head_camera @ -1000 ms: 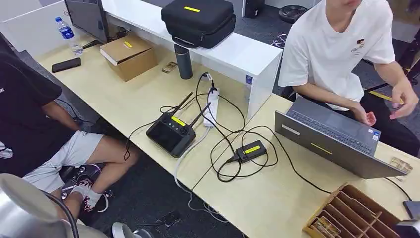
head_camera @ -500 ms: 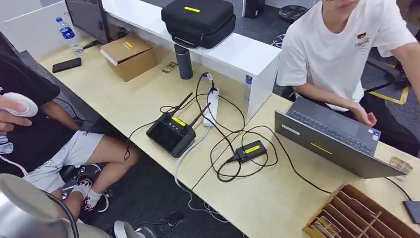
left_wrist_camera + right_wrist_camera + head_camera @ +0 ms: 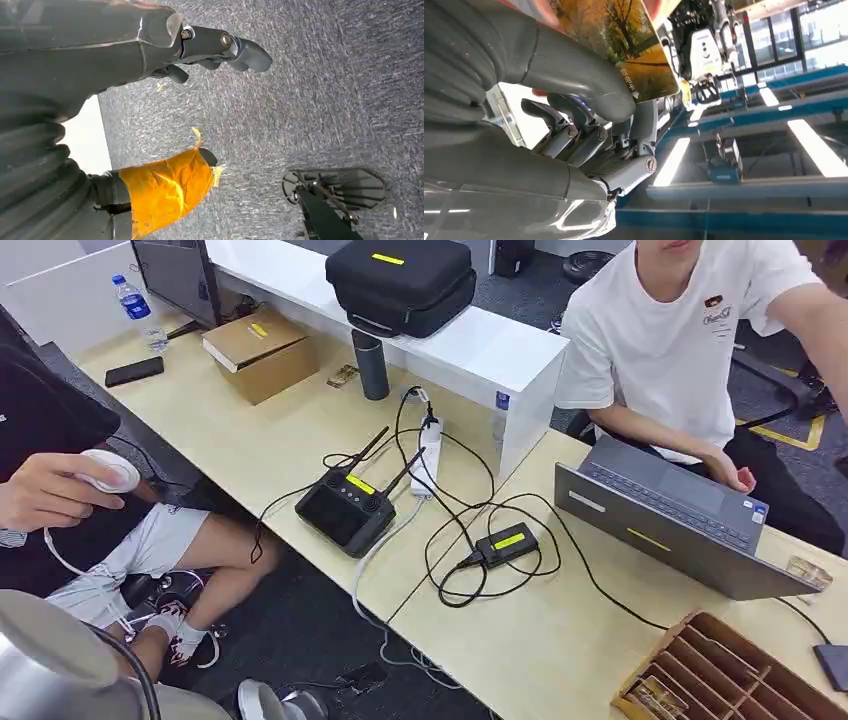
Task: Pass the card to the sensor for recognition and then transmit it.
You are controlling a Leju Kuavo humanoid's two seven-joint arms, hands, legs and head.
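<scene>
The right hand (image 3: 589, 125) pinches the card (image 3: 624, 45) between thumb and fingers, raised toward the ceiling lights; the left hand (image 3: 200, 50) hangs over the carpet, fingers loosely apart, holding nothing. The thin grip could let the card slip if the wrist swings fast. Since half a second ago, the seated person's hand has brought the white scanner (image 3: 108, 471) lower and nearer the desk (image 3: 260, 455).

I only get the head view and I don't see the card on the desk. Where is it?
Observer: The right hand holds the card, with the thumb pressed on its face.
Operator: What's on the card?
Observer: A picture of yellow autumn trees.
Operator: Is the other hand holding anything?
Observer: No, the left hand holds nothing; it hangs over the grey carpet with its fingers apart.
</scene>
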